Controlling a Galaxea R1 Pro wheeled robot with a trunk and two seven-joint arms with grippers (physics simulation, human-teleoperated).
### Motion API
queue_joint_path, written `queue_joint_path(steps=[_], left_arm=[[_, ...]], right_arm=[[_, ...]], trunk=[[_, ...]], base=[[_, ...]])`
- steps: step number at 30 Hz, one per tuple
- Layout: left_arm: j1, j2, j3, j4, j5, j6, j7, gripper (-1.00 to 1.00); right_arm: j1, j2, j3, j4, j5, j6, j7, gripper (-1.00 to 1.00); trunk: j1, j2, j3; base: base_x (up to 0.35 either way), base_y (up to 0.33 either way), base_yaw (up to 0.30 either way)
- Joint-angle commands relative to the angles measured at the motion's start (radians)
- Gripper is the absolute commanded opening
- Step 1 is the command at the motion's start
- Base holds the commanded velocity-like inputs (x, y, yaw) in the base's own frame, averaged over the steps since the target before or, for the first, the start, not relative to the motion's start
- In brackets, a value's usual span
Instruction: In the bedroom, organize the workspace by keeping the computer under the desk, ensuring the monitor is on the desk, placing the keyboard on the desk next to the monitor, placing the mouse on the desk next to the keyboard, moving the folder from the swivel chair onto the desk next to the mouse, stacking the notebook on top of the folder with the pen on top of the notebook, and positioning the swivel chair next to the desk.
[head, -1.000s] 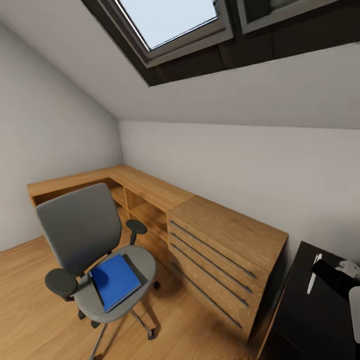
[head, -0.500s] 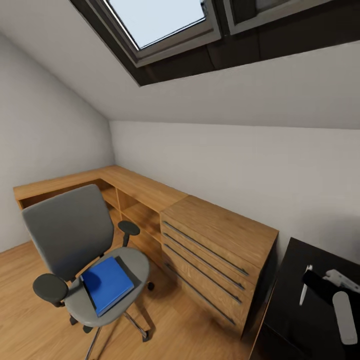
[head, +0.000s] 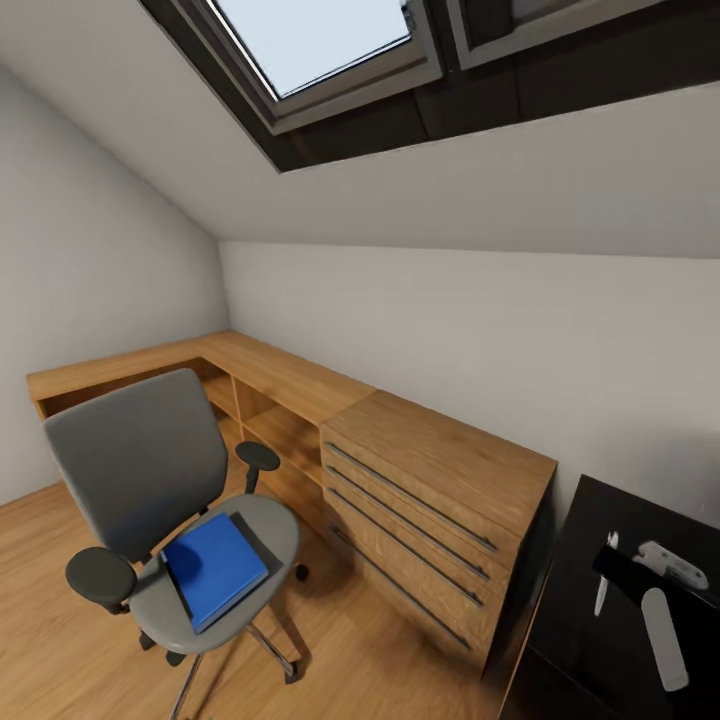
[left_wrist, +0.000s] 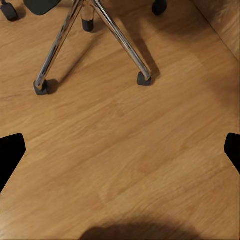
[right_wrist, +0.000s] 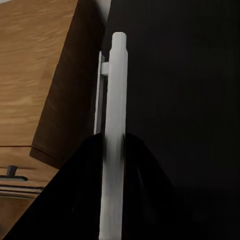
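Pinching the pen (right_wrist: 114, 130) between its two dark fingers, the right gripper (right_wrist: 113, 165) hangs over the black desk (right_wrist: 190, 100), close to the desk's edge that faces the wooden drawer unit (head: 430, 510); the pen's pale shaft runs straight out past the fingertips. In the head view the pen (head: 603, 575) shows as a thin white stick above the desk's (head: 600, 660) near corner. The left gripper (left_wrist: 120, 155) has its black fingertips spread wide apart, nothing between them, over the plank floor (left_wrist: 130, 165) just beside the chair's (head: 170, 510) metal star base. The blue folder (head: 212, 568) lies flat on the chair's grey seat, well apart from the desk, with the drawer unit between them. No writing or labels can be read anywhere.
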Motion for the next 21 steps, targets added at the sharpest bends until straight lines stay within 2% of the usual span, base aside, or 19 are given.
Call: queue_joint_path(steps=[1,5,10,13,14,17,18,21], left_arm=[[0.000,-0.001,0.005,-0.003,-0.003,0.006,-0.007,1.00],[0.000,-0.001,0.005,-0.004,-0.003,0.006,-0.007,1.00],[0.000,-0.001,0.004,-0.004,-0.003,0.005,-0.007,1.00],[0.000,-0.001,0.004,-0.004,-0.003,0.005,-0.007,1.00],[0.000,-0.001,0.003,-0.005,-0.003,0.004,-0.007,1.00],[0.000,-0.001,0.003,-0.007,-0.003,0.004,-0.007,1.00],[0.000,-0.001,0.003,-0.009,-0.003,0.000,-0.007,1.00],[0.000,-0.001,0.003,-0.009,-0.003,-0.006,-0.007,1.00]], right_arm=[[-0.002,0.000,0.002,0.010,-0.001,-0.007,-0.006,-1.00],[-0.005,0.000,0.006,0.066,0.041,-0.043,-0.006,-1.00],[-0.043,-0.008,0.010,0.207,0.096,-0.107,-0.006,-1.00],[-0.067,-0.016,0.011,0.265,0.102,-0.130,-0.006,-1.00],[-0.088,-0.032,0.011,0.322,0.105,-0.152,-0.006,-1.00],[-0.105,-0.043,0.011,0.368,0.106,-0.169,-0.006,-1.00],[-0.127,-0.053,0.011,0.415,0.110,-0.187,-0.006,-1.00],[-0.135,-0.055,0.011,0.432,0.120,-0.193,-0.006,-1.00]], trunk=[[0.000,-0.001,-0.001],[0.000,-0.001,-0.001],[0.000,-0.001,-0.001],[0.000,-0.001,-0.001],[0.000,-0.001,-0.001],[0.000,-0.001,-0.001],[0.000,-0.001,-0.001],[0.000,-0.001,-0.001]], base=[[0.000,0.000,0.000],[0.000,0.000,0.000],[0.000,0.000,0.000],[0.000,0.000,0.000],[0.000,0.000,0.000],[0.000,0.000,0.000],[0.000,0.000,0.000],[0.000,0.000,0.000]])
